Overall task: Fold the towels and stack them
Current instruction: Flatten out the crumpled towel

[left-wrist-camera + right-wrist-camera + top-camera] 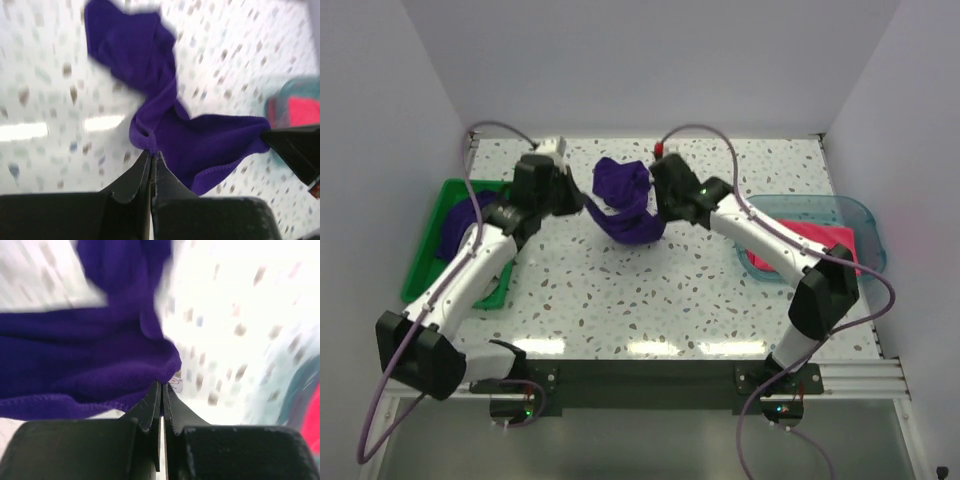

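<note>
A dark purple towel (626, 200) hangs crumpled between my two grippers, above the middle back of the table. My left gripper (585, 207) is shut on one corner of it; in the left wrist view the cloth (150, 75) bunches right at the closed tips (151, 151). At the towel's other end, my right gripper (659, 215) is shut on an edge, with purple fabric (75, 350) spilling left from the closed tips (163, 386). Another purple towel (460, 225) lies in the green bin. A hot pink towel (810, 245) lies in the teal tray.
The green bin (430, 245) stands at the left edge of the speckled table (620, 300). The translucent teal tray (860, 215) stands at the right edge. Both arms angle in over the table's middle. White walls close in the back and sides.
</note>
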Available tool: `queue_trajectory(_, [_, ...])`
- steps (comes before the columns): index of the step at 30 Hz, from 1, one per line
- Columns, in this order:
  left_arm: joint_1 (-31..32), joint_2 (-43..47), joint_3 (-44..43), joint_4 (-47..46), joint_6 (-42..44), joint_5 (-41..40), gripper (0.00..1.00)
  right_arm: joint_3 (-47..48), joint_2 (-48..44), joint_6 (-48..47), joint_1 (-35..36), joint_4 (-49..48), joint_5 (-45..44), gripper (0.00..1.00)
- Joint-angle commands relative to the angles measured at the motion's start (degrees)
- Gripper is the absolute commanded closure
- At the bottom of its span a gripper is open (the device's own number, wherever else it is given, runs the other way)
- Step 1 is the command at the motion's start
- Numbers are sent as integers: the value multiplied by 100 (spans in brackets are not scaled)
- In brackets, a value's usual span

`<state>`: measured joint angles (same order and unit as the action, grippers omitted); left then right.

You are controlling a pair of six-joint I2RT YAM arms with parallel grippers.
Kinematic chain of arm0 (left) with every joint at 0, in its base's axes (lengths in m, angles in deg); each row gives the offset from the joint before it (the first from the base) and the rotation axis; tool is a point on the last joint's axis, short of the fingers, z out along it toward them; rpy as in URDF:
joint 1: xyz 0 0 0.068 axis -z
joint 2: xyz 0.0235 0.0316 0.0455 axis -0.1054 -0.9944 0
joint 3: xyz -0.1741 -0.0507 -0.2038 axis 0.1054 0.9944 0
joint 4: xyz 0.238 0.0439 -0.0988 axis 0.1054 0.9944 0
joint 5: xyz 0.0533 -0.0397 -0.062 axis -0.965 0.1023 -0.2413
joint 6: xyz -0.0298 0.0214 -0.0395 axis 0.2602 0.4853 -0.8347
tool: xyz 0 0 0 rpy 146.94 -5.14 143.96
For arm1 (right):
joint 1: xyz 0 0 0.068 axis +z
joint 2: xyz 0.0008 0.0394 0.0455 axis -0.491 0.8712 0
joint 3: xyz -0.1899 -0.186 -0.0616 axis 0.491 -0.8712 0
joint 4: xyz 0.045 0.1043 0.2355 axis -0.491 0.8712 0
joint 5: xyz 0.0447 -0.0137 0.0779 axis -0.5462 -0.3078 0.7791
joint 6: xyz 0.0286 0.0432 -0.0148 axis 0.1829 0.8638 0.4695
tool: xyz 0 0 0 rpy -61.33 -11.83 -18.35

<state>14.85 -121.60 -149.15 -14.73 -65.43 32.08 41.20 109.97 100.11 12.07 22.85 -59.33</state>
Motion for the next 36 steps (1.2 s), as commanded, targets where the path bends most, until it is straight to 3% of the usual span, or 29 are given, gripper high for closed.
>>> queue_trajectory(1, [-131,-617,-2418,-104,553,-545,100,2548,-8,-1408,-402,598,-1091,100])
queue_trajectory(2, [-139,-1063,-3634,2,641,-667,100,3089,184,-1621,-455,652,-1187,100])
queue_trajectory(3, [-166,-1293,-4281,229,816,-738,100,4148,291,-1805,-534,696,-1214,100])
queue_trajectory(5, [-175,-1915,-5538,459,958,-870,100,5138,562,-2263,-702,775,-1232,100])
queue_trajectory(6, [-183,-2085,-6693,625,1072,-870,100,5543,590,-2412,-728,758,-1267,100])
queue_trajectory(8, [-175,-2227,-7440,592,1125,-757,100,6039,460,-2877,-746,434,-1250,100])
queue_trajectory(11, [-175,-1467,-7068,-135,1178,-546,100,5032,-461,-3222,-746,-523,-1136,100])
queue_trajectory(13, [-175,-885,-5865,-1019,1170,-502,100,4042,-1297,-3371,-746,-1198,-1048,100])
queue_trajectory(16, [-175,-137,-5071,-1438,1152,-458,100,3501,-1938,-3416,-746,-1360,-1057,100])
queue_trajectory(23, [-175,321,-5184,-1192,1090,-229,100,3578,-2389,-3398,-746,-1176,-776,100])
queue_trajectory(36, [-175,-196,-5580,-1087,1547,-677,100,4026,-1687,-3574,-746,-1430,-652,100])
